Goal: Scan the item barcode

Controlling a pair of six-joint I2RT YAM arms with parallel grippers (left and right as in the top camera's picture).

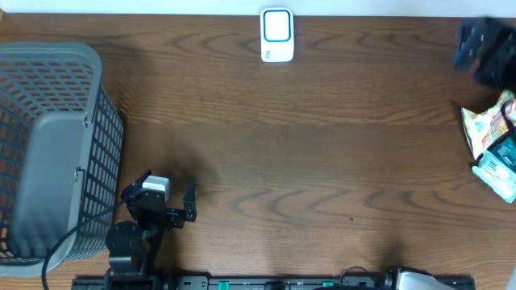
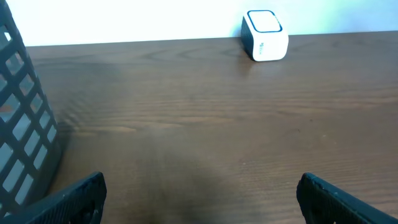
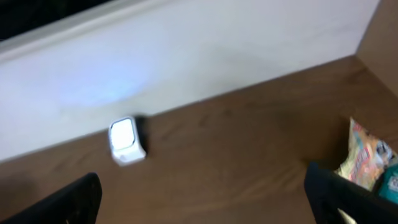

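Just off the right-side finger of your right gripper (image 3: 202, 186), whose jaws stand spread and empty, lie the snack packets (image 3: 368, 155), with the scanner (image 3: 126, 142) far to its left, while your left gripper (image 2: 202, 186), also spread, sits well apart.

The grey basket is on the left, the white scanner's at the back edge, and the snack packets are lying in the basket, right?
No: the snack packets lie on the table at its right edge, not in the grey basket; the overhead view shows it. The rest holds.
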